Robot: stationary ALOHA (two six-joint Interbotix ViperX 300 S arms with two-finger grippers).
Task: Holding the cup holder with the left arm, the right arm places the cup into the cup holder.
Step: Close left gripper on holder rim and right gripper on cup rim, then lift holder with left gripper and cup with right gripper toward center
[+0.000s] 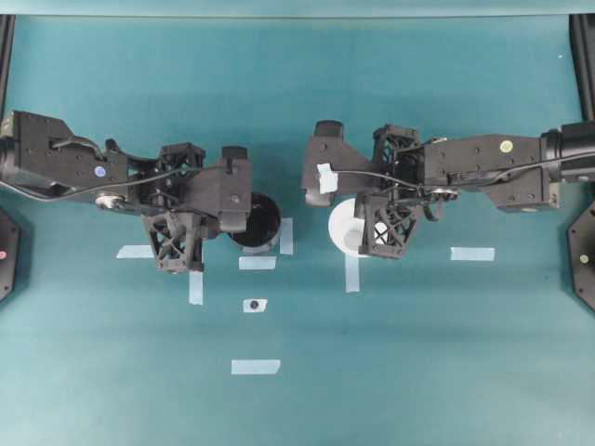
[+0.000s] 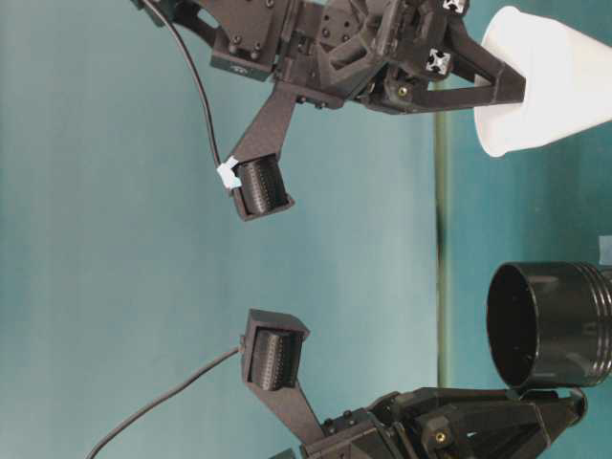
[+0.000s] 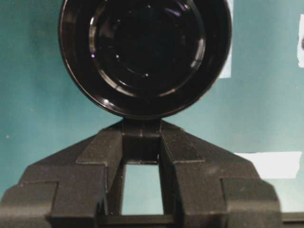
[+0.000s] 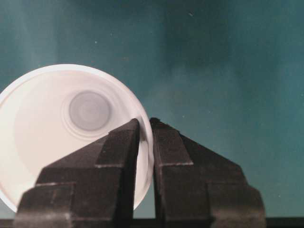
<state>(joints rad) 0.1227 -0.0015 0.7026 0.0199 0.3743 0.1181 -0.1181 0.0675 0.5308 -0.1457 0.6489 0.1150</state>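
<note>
the left gripper (image 3: 141,142) is closed on the tab of the holder (image 3: 145,52). the right gripper (image 4: 145,124) pinches the rim of the cup (image 4: 71,128). cup and holder are well apart on the table (image 1: 418,353).

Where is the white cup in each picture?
Overhead: the cup sits right of middle, under the right claw.
Table-level: top right corner.
Left wrist: not in it.
Right wrist: lower left, the claw pinching its rim.
Shared landmark: the right claw.
</note>
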